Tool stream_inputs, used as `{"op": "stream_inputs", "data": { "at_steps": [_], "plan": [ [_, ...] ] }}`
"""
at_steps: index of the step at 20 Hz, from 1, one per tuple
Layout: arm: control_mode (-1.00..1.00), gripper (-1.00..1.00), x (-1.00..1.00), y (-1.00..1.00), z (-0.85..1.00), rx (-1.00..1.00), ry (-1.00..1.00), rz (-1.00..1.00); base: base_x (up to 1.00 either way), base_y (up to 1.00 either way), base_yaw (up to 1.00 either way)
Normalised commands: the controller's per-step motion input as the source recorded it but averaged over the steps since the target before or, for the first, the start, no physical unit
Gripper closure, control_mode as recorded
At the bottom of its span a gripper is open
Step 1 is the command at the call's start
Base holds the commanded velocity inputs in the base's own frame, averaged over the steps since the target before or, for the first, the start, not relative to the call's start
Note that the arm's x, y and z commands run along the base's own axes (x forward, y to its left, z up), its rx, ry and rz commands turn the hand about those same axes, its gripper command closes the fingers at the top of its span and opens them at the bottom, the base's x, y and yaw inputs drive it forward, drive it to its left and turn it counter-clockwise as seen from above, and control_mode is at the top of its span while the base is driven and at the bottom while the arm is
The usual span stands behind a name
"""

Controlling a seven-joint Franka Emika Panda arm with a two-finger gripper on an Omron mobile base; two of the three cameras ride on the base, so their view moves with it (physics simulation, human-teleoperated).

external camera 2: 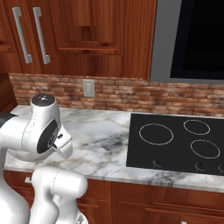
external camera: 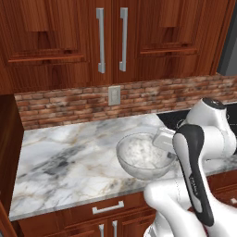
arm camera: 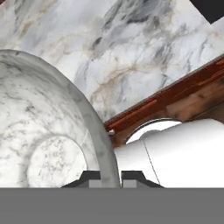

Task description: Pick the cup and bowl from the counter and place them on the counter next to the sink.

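The wide, mottled grey-white bowl is over the marble counter near its front edge and seems raised a little off it. My gripper is shut on the bowl's right rim. In the hand view the bowl is at the left. Its thick rim runs down between my two dark fingertips, where the gripper pinches it. Counter and the cabinet front lie beyond. The cup and the sink are out of view.
A black cooktop with white rings is set into the counter to the right of the bowl. A brick backsplash with a wall outlet runs behind, under wooden upper cabinets. A wooden side panel closes the counter's left end.
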Motion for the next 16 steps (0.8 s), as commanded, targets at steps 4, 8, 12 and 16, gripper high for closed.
{"op": "stream_inputs", "data": {
  "at_steps": [4,8,12,16],
  "plan": [
    [-1.00,1.00,-0.74,-0.07,0.33,0.00,-0.03,-0.09,0.00,0.00,0.00],
    [-1.00,1.00,-0.67,-0.01,0.20,0.00,-0.07,-0.06,0.00,0.00,0.00],
    [-1.00,1.00,-0.31,0.00,0.18,0.00,0.00,-0.05,0.00,0.00,0.00],
    [-1.00,1.00,0.00,0.00,0.08,0.00,0.00,-0.01,0.00,0.00,0.00]
  ]
}}
